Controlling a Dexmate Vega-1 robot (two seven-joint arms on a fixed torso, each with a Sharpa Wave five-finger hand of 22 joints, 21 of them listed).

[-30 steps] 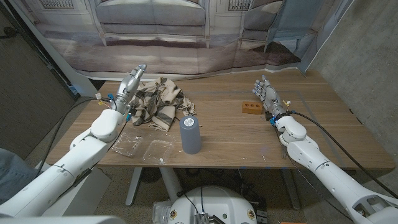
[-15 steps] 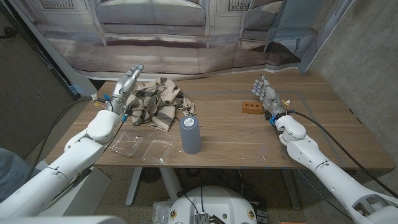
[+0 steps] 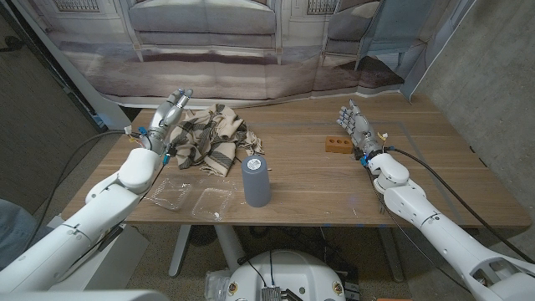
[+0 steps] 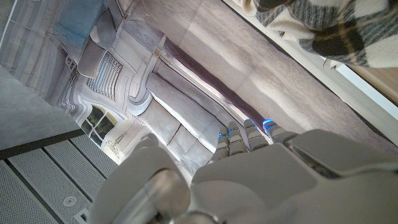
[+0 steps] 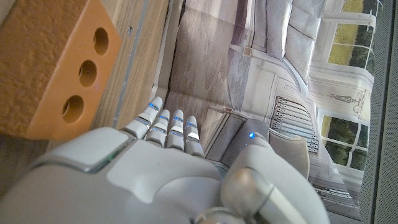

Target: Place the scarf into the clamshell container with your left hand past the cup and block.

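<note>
Clear plastic marks the near edge: the open clamshell container (image 3: 191, 197) lies on the wooden table (image 3: 318, 180), its two halves hard to tell apart against the wood. Just beside it, toward the middle, stands the grey cup (image 3: 257, 180). Farther back on the robot's left the plaid scarf (image 3: 207, 140) lies heaped, and the left hand (image 3: 170, 117) is raised at its outer edge, fingers extended and loosely together, holding nothing. They do not touch the cloth. The step looks like the reach for the scarf, not yet a grasp; next the fingers should close on a fold, lift, and carry it back to the container. Across the table the right hand (image 3: 354, 127) stands with fingers apart just beside the orange block (image 3: 336, 145).
</note>
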